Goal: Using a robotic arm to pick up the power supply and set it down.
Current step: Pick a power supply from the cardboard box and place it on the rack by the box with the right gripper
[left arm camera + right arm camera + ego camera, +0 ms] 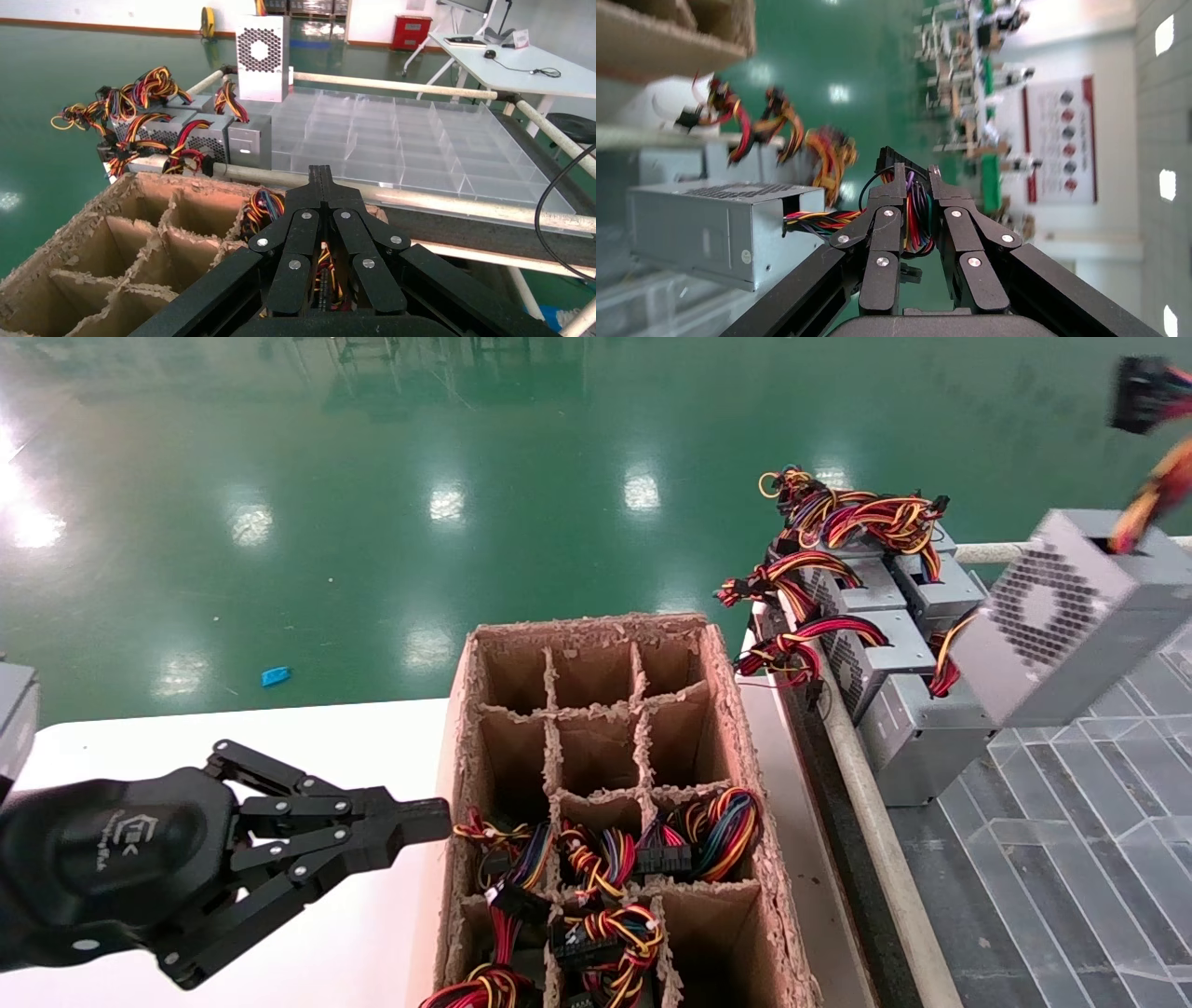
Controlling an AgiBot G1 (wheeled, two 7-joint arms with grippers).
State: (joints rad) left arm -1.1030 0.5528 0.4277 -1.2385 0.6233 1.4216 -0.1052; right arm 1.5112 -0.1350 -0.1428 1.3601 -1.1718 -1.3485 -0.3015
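The power supply [1071,617], a grey metal box with a perforated vent side, hangs tilted at the right over the clear tray's far corner. Its red-yellow-black wire bundle [1150,491] runs up to a black connector [1144,395]. Its lower edge is clear of the tray. In the right wrist view my right gripper [916,172] is shut on that wire bundle [916,210], with the box [715,225] dangling beside it. The gripper itself is outside the head view. My left gripper [438,820] is shut and holds nothing, beside the cardboard box's left wall. The left wrist view shows the left gripper [321,175] and the hanging power supply [262,60].
A brown divided cardboard box [722,691] holds several wired supplies in its near cells. Several more grey power supplies [894,654] lie in a row at the tray's edge. A clear compartment tray [1071,859] fills the right, bordered by a pipe rail [875,822]. A white table [354,747] lies under the left arm.
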